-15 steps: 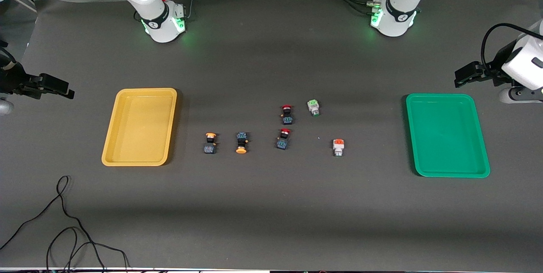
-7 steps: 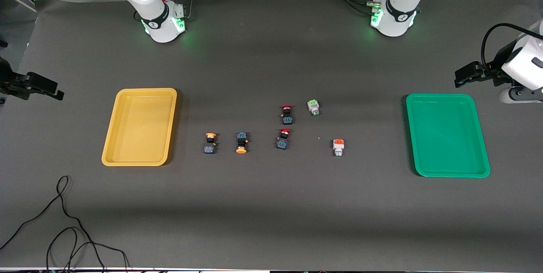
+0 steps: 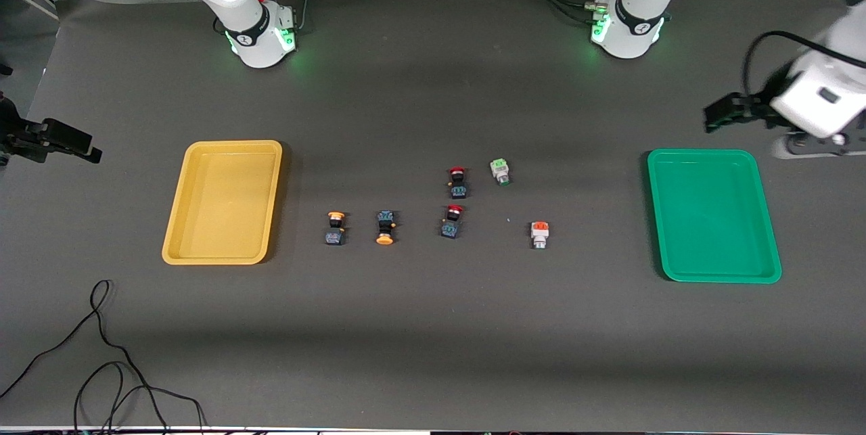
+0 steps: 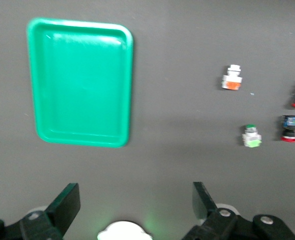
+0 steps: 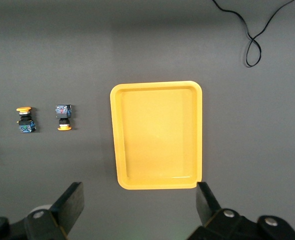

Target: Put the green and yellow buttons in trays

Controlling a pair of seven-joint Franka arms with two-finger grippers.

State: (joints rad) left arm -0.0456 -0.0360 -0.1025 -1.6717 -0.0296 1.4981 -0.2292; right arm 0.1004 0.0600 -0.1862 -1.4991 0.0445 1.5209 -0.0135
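Observation:
Two yellow-capped buttons (image 3: 335, 228) (image 3: 385, 226) lie on the table beside the empty yellow tray (image 3: 223, 201). The green-capped button (image 3: 500, 170) lies mid-table, well apart from the empty green tray (image 3: 714, 215). My left gripper (image 4: 136, 200) is open and empty, high over bare table by the green tray (image 4: 80, 85), and the green button (image 4: 251, 136) is far from it. My right gripper (image 5: 139, 200) is open and empty, high over bare table by the yellow tray (image 5: 157, 135). The yellow buttons (image 5: 25, 120) (image 5: 63, 116) lie off to one side.
Two red-capped dark buttons (image 3: 458, 181) (image 3: 452, 220) lie between the yellow and green buttons. An orange-red-capped white button (image 3: 539, 234) lies nearer the front camera than the green one. A black cable (image 3: 101, 354) loops on the table near the front edge at the right arm's end.
The left arm's hand has shifted toward the table's middle. The right arm's hand drew back toward the table's end a second ago, then stayed. No button has moved.

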